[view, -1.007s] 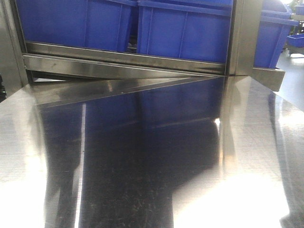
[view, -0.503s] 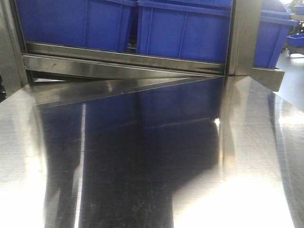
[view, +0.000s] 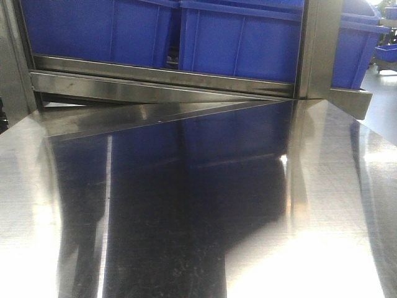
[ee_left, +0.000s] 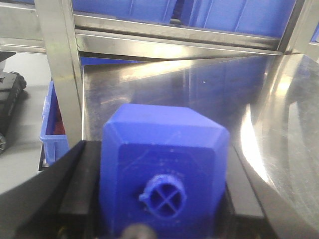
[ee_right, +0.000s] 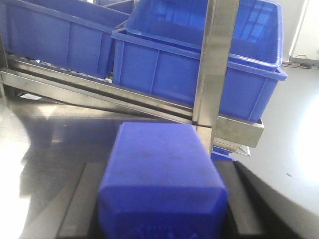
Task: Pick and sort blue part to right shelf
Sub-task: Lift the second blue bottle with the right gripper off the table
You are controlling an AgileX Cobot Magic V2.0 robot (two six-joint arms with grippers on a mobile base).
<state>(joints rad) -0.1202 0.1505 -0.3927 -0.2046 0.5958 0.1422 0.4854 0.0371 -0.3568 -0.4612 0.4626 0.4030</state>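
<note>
Left gripper [ee_left: 162, 201] tight on faceted blue part [ee_left: 164, 149]; right gripper [ee_right: 159, 211] tight on blue block [ee_right: 159, 164]

You're in a factory or warehouse parts area. The right shelf [view: 167, 77] is a grey steel rack with sloped rails, loaded with big blue bins [view: 242, 43]. It stands at the far edge of a polished steel surface [view: 186, 205]. There's bare grey floor [ee_right: 294, 129] alongside, with another bin [view: 388, 53] further off.

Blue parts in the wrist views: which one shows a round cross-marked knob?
The blue part in the left gripper: a round knob with a cross sits on its near face. The part in the right gripper shows plain faces.
</note>
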